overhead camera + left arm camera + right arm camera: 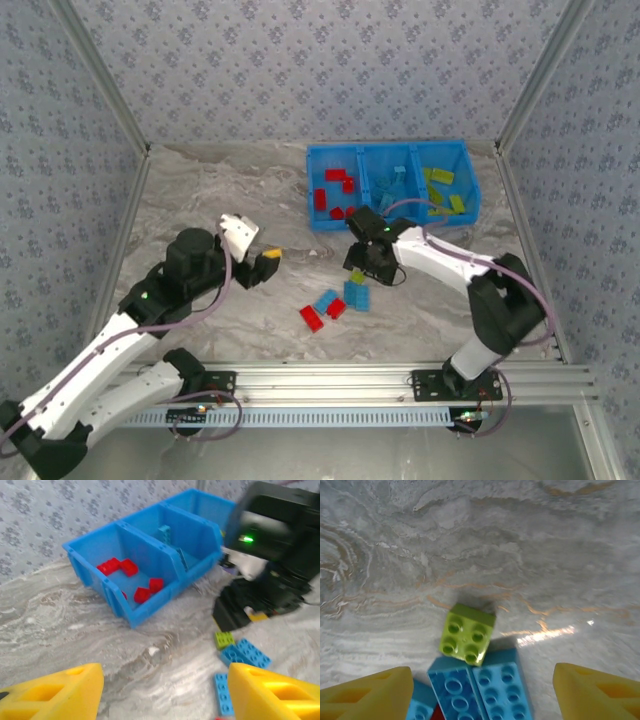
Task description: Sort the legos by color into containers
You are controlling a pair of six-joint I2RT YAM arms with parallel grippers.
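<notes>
One yellow-green brick (467, 634) lies on the table (220, 190) between the spread, empty fingers of our right gripper (482, 675), touching two light blue bricks (485, 690) in the loose pile just near of the bin (385, 147). We judge it best to drop straight down and close on its free sides, so the blue neighbours stay put, then carry it to the right compartment (445, 146) with the other yellow-green ones. Our left gripper (165, 682) hangs open and empty, left of the pile.
</notes>
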